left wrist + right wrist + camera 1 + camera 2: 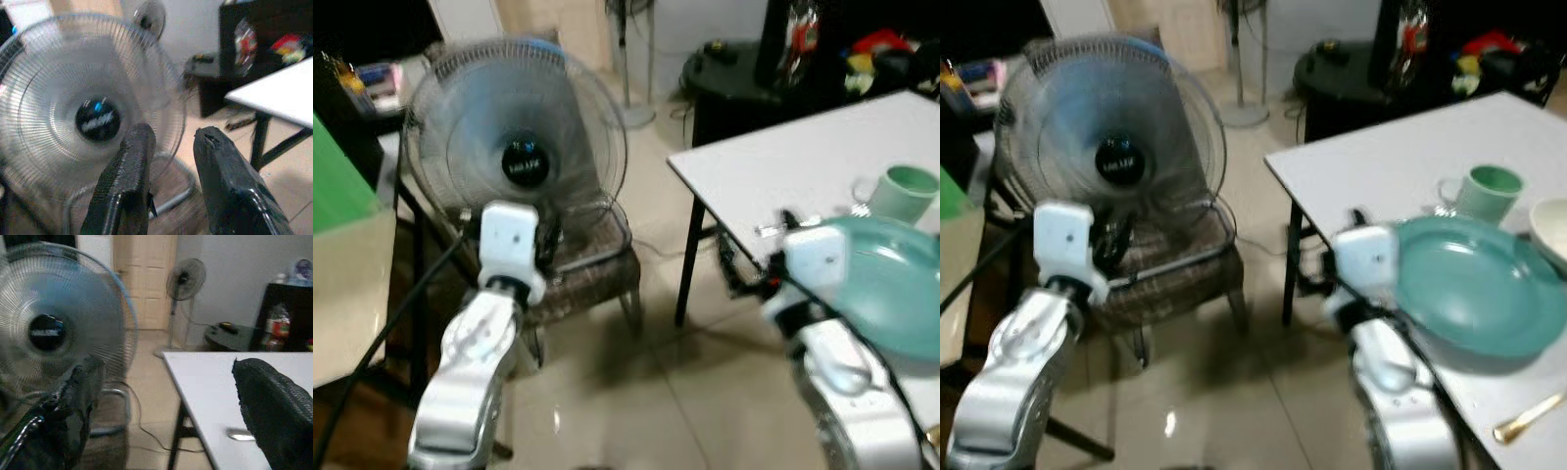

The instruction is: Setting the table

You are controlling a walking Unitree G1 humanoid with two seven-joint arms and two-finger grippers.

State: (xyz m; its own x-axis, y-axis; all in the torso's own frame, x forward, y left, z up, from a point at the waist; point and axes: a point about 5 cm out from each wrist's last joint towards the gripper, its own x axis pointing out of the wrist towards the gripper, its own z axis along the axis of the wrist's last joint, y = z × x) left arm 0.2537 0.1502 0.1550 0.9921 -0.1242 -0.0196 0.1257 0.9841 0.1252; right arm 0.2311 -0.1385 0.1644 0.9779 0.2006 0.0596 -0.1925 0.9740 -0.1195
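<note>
A white table (pixel 1381 157) stands to my right. It carries a teal plate (pixel 1479 284), a green mug (pixel 1489 191) behind the plate, a cream bowl (pixel 1552 230) at the picture's right edge and a gold spoon (pixel 1528 419) near the front. A small silver utensil (pixel 239 434) lies close to the table's left edge. My right gripper (pixel 171 377) hangs open and wide at that edge, level with the plate, and holds nothing. My left gripper (pixel 176 137) is open with a narrow gap, raised in front of a fan, away from the table.
A grey table fan (pixel 514 162) rests on a cushioned chair (pixel 587 259) straight ahead of my left arm. Behind the white table are a black round side table (pixel 734 73) and a dark cabinet. A standing fan (pixel 185 276) stands by the far door. Tiled floor lies between chair and table.
</note>
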